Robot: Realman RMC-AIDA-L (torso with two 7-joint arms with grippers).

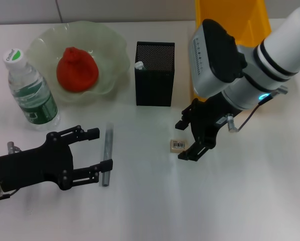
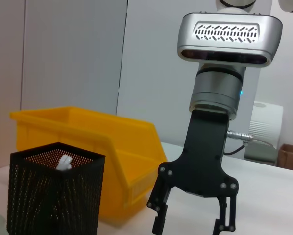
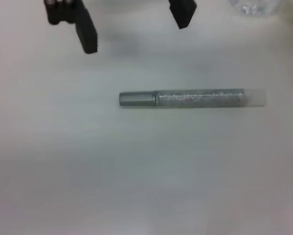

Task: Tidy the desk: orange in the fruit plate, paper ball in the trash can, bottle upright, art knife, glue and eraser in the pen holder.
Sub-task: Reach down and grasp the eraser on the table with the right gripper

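The orange [image 1: 77, 68] lies in the pale green fruit plate [image 1: 115, 50]. The water bottle [image 1: 30, 90] stands upright at the left. A grey pen-shaped stick [image 1: 109, 140], art knife or glue, lies on the table, also in the right wrist view [image 3: 190, 98]. My left gripper [image 1: 101, 149] is open, its fingertips both on one side of the stick; it also shows in the right wrist view [image 3: 134, 22]. A small tan eraser [image 1: 177, 145] lies on the table. My right gripper [image 1: 184, 139] is open just above and beside it, also in the left wrist view [image 2: 193, 223]. The paper ball is out of view.
A black mesh pen holder [image 1: 155, 75] stands at centre back with a white item [image 1: 138, 65] inside, also in the left wrist view [image 2: 53, 196]. A yellow bin [image 1: 230, 22] sits behind my right arm, also in the left wrist view [image 2: 112, 147].
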